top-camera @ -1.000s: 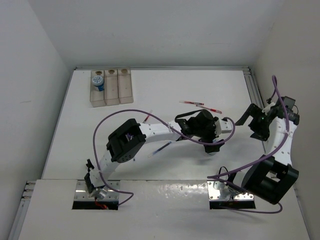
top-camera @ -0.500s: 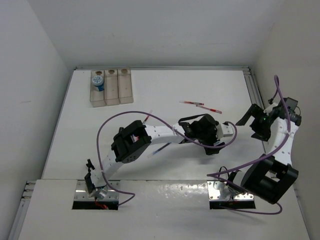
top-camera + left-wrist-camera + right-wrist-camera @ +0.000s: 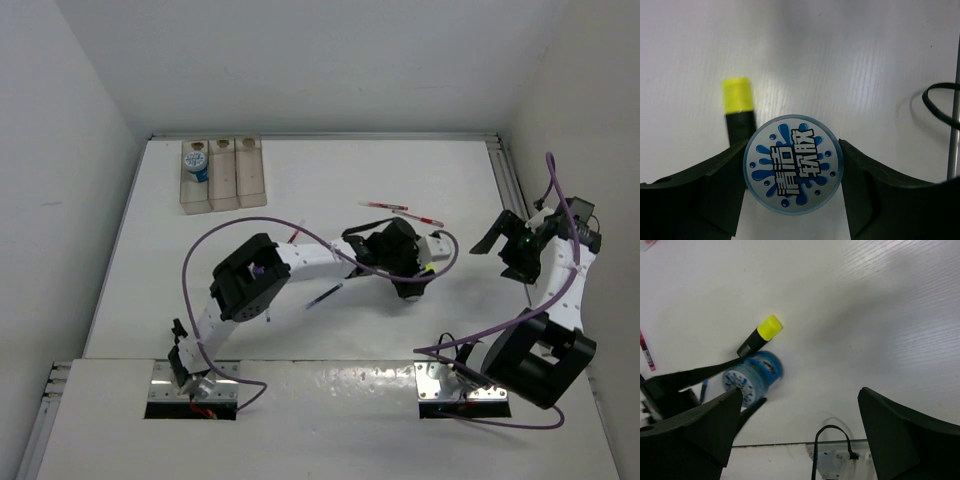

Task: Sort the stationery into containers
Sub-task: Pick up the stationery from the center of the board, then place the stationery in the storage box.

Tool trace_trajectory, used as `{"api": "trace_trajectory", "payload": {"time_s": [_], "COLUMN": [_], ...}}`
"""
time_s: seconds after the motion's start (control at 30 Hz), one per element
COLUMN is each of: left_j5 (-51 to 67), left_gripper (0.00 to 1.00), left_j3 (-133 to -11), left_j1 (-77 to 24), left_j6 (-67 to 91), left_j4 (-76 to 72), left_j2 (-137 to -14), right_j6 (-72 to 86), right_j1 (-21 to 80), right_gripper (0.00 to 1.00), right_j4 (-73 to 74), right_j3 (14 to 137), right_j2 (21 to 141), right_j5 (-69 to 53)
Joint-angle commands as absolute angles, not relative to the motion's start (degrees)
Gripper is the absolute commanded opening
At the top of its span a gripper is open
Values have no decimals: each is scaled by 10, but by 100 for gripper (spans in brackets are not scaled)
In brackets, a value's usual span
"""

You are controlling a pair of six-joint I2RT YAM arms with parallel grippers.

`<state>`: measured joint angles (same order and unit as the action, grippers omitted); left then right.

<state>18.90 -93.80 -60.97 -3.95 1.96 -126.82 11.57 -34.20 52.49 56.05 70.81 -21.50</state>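
While the left gripper (image 3: 792, 166) is clenched on a round blue-and-white jar (image 3: 793, 164), its two dark fingers (image 3: 715, 180) press the jar from either side, the printed face turned to the wrist camera. That grip sits well apart from the tan tray (image 3: 251, 191), nearer the arm bases and far to the tray's right. A black highlighter with a yellow cap (image 3: 738, 114) lies on the white table (image 3: 330, 170) just beside the jar, on the side toward the tray's far edge; whether the two touch is not clear. Two red pens (image 3: 400, 211) lie between the tray and the gripper, though closer to the gripper, and a blue pen (image 3: 325, 296) lies nearer than the tray, to its right. Inside the tray's left slot rests another blue-and-white jar (image 3: 198, 163). The right gripper (image 3: 799, 395) hangs with its jaws spread wide and nothing between them, farthest from the tray, at the table's right side.
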Motion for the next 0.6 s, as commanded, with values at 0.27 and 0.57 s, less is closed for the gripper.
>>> {"api": "trace_trajectory", "payload": {"time_s": [0.27,0.57], "left_j5": [207,186], "left_gripper": [21,18], "left_j3": [-906,-897], "left_j1": [-310,-23], "left_j6": [13,-52], "left_j4": [191,302], "left_j2": [-973,-922], "right_j6": [117,173], "right_j1": [-265,-97], "right_gripper": [92,92], "right_j4": [481,423], "right_j3": [555,570], "right_j2": [686,717], "right_j5": [-229,-156]}}
